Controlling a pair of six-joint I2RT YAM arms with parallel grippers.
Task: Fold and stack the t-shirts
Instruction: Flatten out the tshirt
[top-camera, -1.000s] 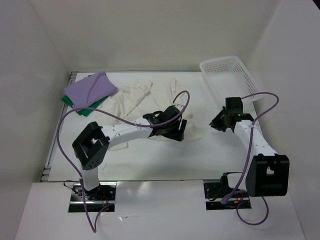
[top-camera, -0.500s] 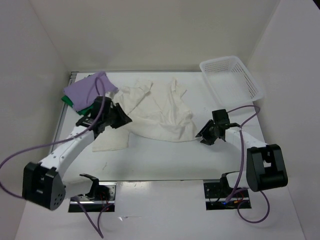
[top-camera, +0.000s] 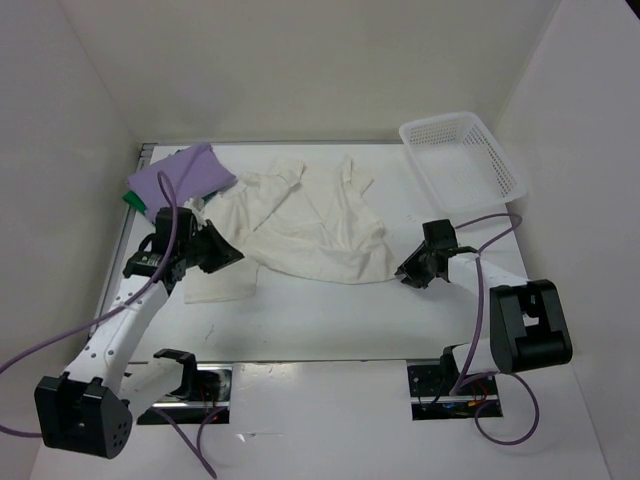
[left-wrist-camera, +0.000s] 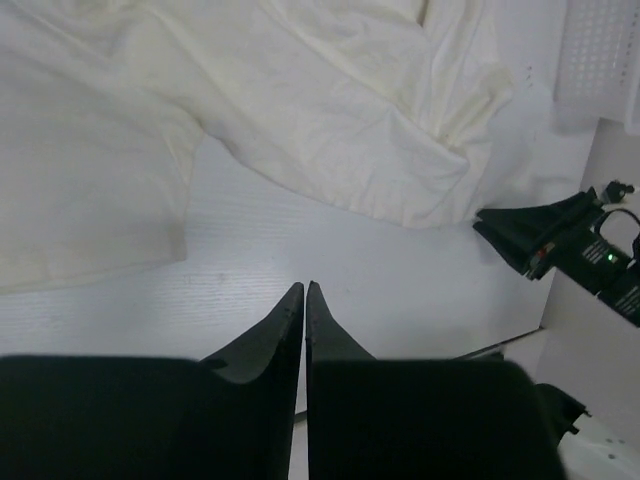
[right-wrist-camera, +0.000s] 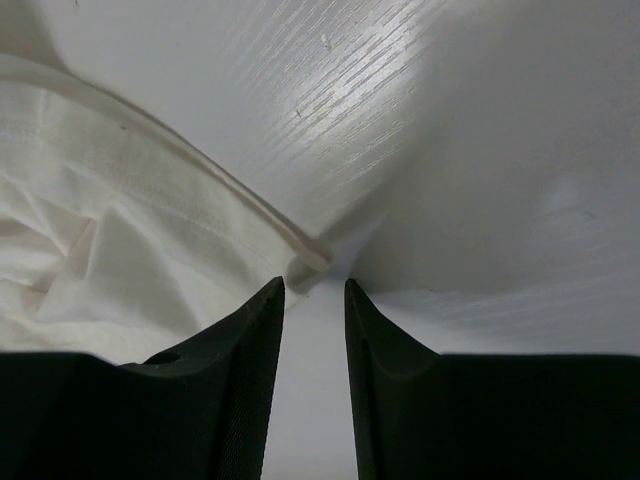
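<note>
Shirt (left-wrist-camera: 330, 110): cream, spread beyond both sets of fingertips.
Left gripper (left-wrist-camera: 305, 290): we see fingers pressed together, empty.
Right gripper (right-wrist-camera: 314, 285): fingers narrowly apart, empty; hem (right-wrist-camera: 300, 245) just ahead.

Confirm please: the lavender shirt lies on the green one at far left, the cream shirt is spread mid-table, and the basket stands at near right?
One error: the basket stands at far right, as the top view shows. The lavender shirt on the green shirt and the spread cream shirt are correct.
</note>
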